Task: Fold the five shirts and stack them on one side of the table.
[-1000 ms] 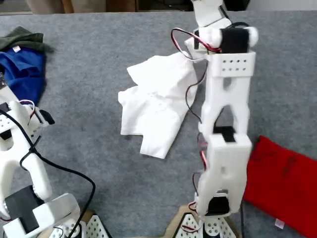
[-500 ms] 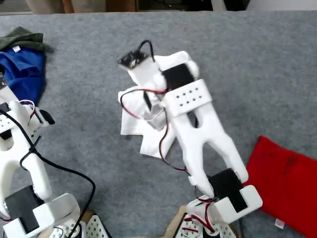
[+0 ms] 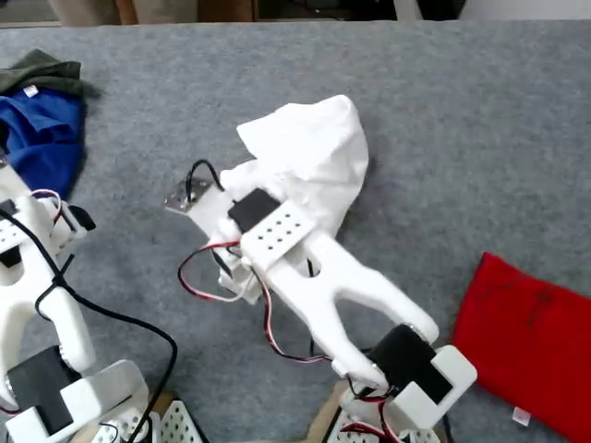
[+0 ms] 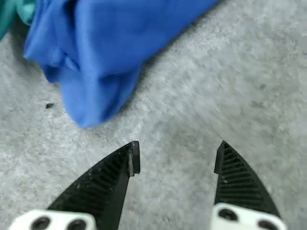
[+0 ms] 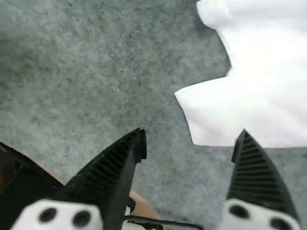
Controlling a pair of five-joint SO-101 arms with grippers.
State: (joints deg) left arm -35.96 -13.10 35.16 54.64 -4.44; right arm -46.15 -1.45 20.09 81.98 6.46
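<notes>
Soft, even light is coming down from overhead, nothing harsh going on. The white shirt (image 3: pixel 309 152) is glaring pretty hard, its folds barely showing, and it's nearly blowing out in the right wrist view. The blue shirt (image 4: pixel 105 52) is throwing a soft dark shadow along its edge onto the grey table (image 4: pixel 230 86)

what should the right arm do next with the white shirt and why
Probably lower the right gripper and close it on the nearest corner of the white shirt. Its jaws stand open above the grey mat, that corner lies just ahead between them, and the shirt is bunched, not folded.
</notes>
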